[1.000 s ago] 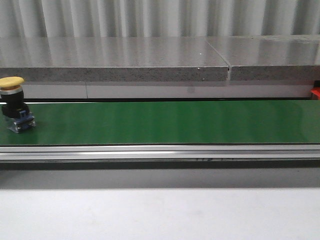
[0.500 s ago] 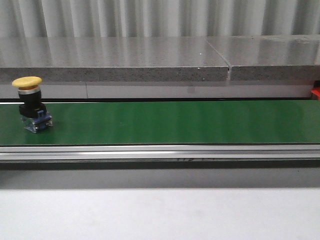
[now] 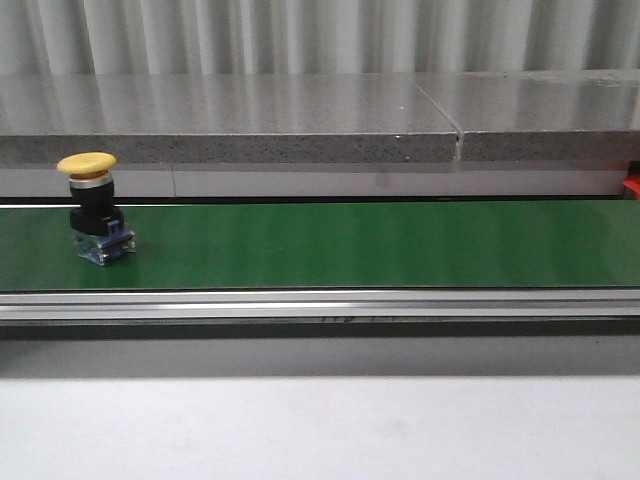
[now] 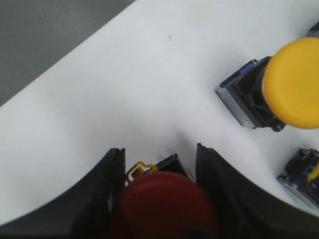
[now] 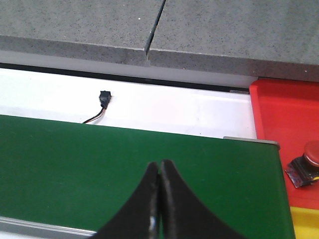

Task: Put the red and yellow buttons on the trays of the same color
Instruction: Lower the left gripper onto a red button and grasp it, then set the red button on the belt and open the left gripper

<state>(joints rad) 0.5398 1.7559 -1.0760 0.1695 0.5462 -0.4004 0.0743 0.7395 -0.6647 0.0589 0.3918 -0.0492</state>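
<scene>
A yellow button (image 3: 95,200) with a black body stands upright on the green conveyor belt (image 3: 350,245), near its left end. Neither gripper shows in the front view. In the left wrist view my left gripper (image 4: 159,148) is shut on a red button (image 4: 167,206), whose cap fills the gap between the black fingers (image 4: 107,194). It hangs over a white surface (image 4: 149,74). In the right wrist view my right gripper (image 5: 159,164) is shut and empty above the belt (image 5: 99,164). A red tray (image 5: 281,114) holds another red button (image 5: 309,162); a yellow tray (image 5: 305,224) adjoins it.
On the white surface lie a yellow button (image 4: 291,82) on its side and part of another button body (image 4: 304,174). A grey stone ledge (image 3: 300,110) runs behind the belt. A small black connector with a wire (image 5: 103,99) lies behind the belt. A red tray edge (image 3: 631,187) shows at far right.
The yellow button has travelled to the right along the green belt, from the left edge of the front view inward.
</scene>
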